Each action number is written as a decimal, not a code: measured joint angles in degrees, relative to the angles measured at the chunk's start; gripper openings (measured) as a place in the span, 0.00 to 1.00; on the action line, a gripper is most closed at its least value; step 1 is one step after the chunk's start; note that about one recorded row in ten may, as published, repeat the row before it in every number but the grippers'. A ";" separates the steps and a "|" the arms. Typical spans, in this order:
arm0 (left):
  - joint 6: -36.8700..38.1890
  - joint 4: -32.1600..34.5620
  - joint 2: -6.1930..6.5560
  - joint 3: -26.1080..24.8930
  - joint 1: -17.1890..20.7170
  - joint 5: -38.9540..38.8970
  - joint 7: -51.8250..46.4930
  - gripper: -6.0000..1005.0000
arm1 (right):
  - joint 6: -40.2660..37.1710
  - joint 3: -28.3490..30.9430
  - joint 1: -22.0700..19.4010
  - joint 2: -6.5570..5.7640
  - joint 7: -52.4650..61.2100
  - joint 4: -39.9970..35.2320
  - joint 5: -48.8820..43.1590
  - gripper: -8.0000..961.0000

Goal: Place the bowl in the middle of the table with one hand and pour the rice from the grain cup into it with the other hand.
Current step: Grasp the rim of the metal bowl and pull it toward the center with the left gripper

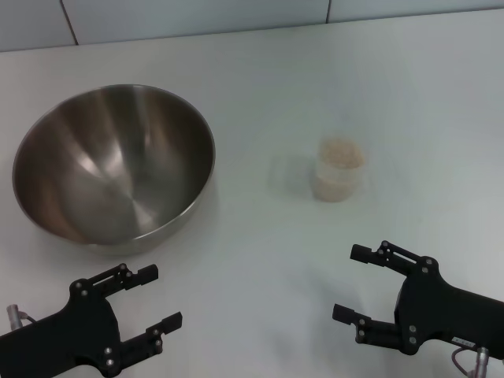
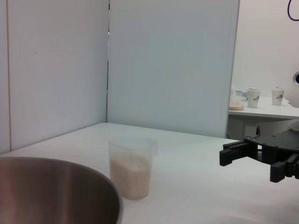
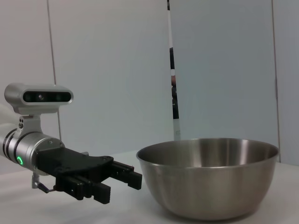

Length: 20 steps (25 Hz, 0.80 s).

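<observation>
nearest to us, at the bottom of the head view, sit our two grippers: the left gripper (image 1: pixel 152 298) in the lower left corner and the right gripper (image 1: pixel 352 285) in the lower right, both with fingers spread apart and holding nothing. farther up on the left side of the frame stands the bowl (image 1: pixel 114 165), empty and shiny inside, resting on the table (image 1: pixel 260 260) just beyond the left gripper. right of centre, a little higher than the middle of the frame and well apart from the bowl, stands the cup (image 1: pixel 339 170), upright and filled with rice (image 1: pixel 340 151) to about two-thirds. beyond that the table runs to a pale wall (image 1: pixel 197 16) along the top edge. we judge that nothing of the task is done yet: the bowl is off to the side, not in the middle, and the rice is all in the cup. we think the next move calls for the left gripper to reach forward, take the bowl by its thin rim and draw it toward the centre, while the right gripper lines up on the cup for the pour.
</observation>
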 joint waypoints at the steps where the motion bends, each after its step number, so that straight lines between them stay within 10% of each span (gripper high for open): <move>1: -0.01 0.00 0.00 -0.02 -0.02 0.00 0.00 0.74 | 0.00 0.00 0.00 0.00 0.00 0.00 0.00 0.86; 11: 2.77 0.03 -0.02 -1.18 0.04 -0.42 -0.49 0.68 | 0.07 0.01 0.01 0.01 0.00 0.00 0.00 0.86; 20: 13.08 12.73 -0.54 -23.96 -0.51 -0.77 -22.17 0.69 | 0.06 0.00 0.01 0.08 0.01 0.08 0.01 0.85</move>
